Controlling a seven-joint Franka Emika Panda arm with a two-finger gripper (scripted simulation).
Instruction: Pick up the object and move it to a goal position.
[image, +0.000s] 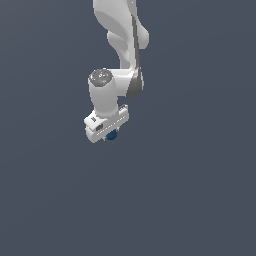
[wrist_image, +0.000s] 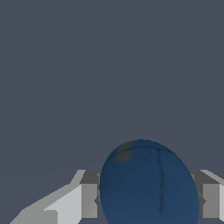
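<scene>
While gripped, one blue ball, one tool, two fingers.

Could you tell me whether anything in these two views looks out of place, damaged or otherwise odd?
Nothing stands out. The blue ball sits between the fingers of the hand, which close on it from both sides. A faint dark line and a pale patch mark the ball's surface in the wrist view, but it looks whole.

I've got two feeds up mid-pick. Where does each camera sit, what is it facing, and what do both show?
Exterior view: off the arm, facing the white arm and the gripper with the blue ball under it.
Wrist view: on the wrist, facing past the fingers flanking the ball.
Shared: the ball, the gripper, the plain grey background.
</scene>
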